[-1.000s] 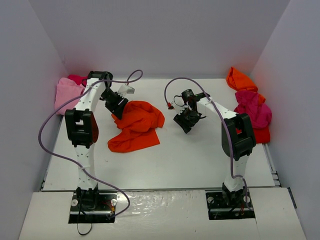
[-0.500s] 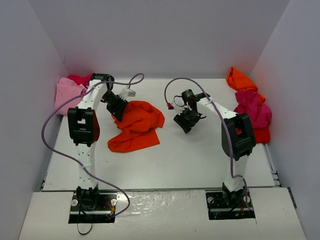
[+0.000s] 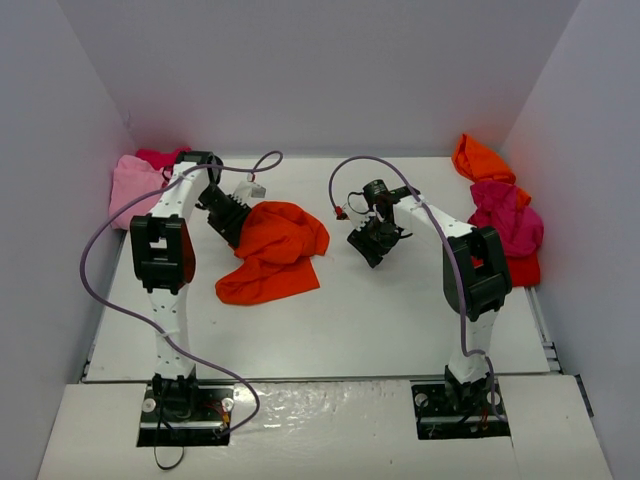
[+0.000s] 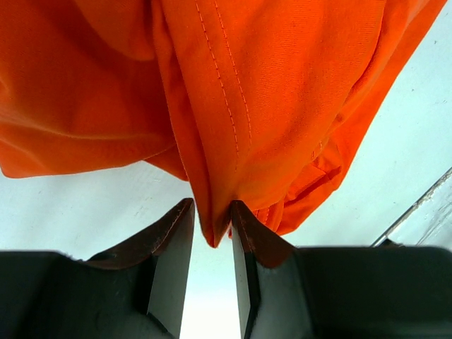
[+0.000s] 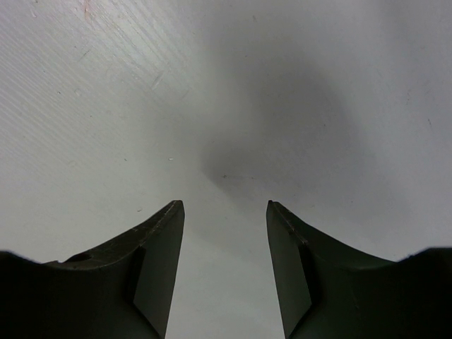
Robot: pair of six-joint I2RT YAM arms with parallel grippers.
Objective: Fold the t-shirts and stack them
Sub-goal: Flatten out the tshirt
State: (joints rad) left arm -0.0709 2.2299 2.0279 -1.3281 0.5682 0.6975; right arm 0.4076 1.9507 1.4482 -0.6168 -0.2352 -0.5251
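a: left pincer [image 4: 212, 212]?
b: nearly closed, pinching the hem of the orange-red t-shirt [image 3: 272, 250], heaped left of the table [image 3: 400, 320] centre.
a: right pincer [image 5: 224, 212]?
b: wide apart, holding nothing, over bare surface right of centre.

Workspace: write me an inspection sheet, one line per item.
Surface: white table, faintly scratched.
Job's things: orange-red t-shirt crumpled left of centre; light pink t-shirt and deep pink t-shirt far left; orange t-shirt, magenta t-shirt, red t-shirt heaped far right; none folded.
Clutter: nothing seen.
Grippers: left gripper closing on an orange-red t-shirt fold; right gripper open above bare table.
Cables: left purple cable and right purple cable loop loosely.
Surroundings: plain white walls.
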